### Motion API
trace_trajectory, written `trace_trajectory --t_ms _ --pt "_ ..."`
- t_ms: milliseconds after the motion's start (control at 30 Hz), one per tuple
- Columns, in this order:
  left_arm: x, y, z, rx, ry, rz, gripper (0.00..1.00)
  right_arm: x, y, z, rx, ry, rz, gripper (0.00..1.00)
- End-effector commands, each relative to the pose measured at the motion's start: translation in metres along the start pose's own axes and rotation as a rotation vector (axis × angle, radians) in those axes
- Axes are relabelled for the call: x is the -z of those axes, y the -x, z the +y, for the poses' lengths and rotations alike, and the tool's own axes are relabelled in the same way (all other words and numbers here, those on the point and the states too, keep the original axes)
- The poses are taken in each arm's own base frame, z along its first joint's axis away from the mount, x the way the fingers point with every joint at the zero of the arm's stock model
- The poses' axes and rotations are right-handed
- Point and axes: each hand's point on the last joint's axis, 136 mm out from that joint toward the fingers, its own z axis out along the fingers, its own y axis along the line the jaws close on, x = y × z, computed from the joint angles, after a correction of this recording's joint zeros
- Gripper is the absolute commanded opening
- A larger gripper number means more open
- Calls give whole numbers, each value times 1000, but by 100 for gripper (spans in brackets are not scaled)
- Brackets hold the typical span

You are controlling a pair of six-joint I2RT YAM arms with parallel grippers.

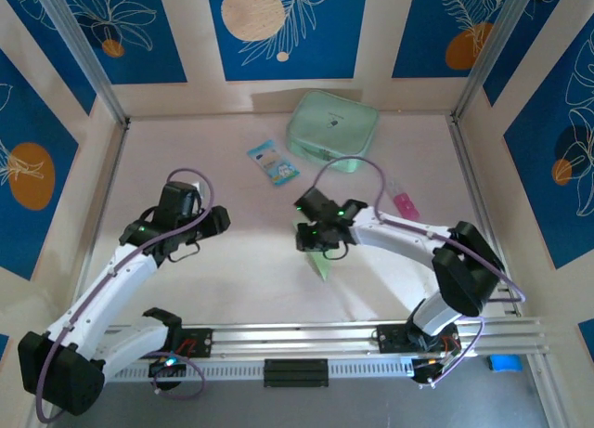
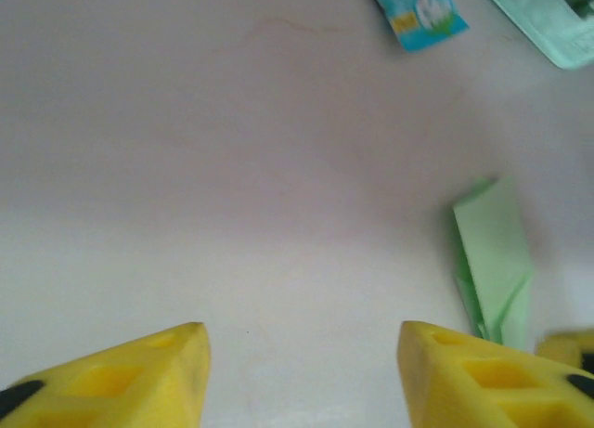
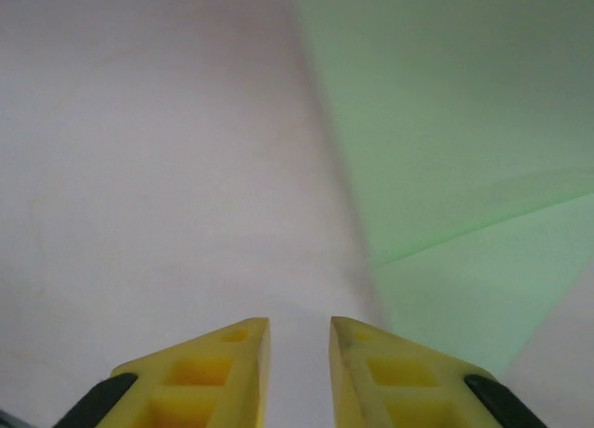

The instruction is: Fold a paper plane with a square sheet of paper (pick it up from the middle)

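1. My left gripper [image 2: 302, 377]: fingers stand wide apart with nothing but bare table [image 2: 232, 168] between them. Open and empty.
2. From the top view, the left gripper [image 1: 221, 222] sits left of centre, well apart from the paper [image 1: 324, 266].
3. My right gripper [image 3: 299, 372]: the fingers are parted by a narrow gap and the table shows through it. Nothing is held.
4. At the right wrist, the paper [image 3: 455, 149] is just right of my right finger, with one crease running across it. I cannot tell whether finger and paper touch.
5. From the top view, the paper is near the table's middle, partly under the right gripper [image 1: 312, 240], with its narrow point toward the near edge.
6. At the left wrist, the paper [image 2: 492, 252] is folded in layers. A yellow fingertip [image 2: 566, 346] of the right gripper is just beside its lower end.
7. The case [image 1: 332, 131] and packet [image 1: 274, 162] lie on the far side, apart from the paper.
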Motion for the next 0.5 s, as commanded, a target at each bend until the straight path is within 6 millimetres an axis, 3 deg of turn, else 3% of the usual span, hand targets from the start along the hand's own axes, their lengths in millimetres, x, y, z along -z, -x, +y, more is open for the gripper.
trace_trajectory --t_ms 0,167,467 --pt "-7 -13 -19 7 -140 58 52 -10 -6 9 -95 177 30 22" --pt "-19 -20 -20 41 -162 95 52 -21 -12 -14 -172 181 39 20" --pt "-32 -31 -23 75 -185 163 51 -54 -37 -33 -329 146 117 19"
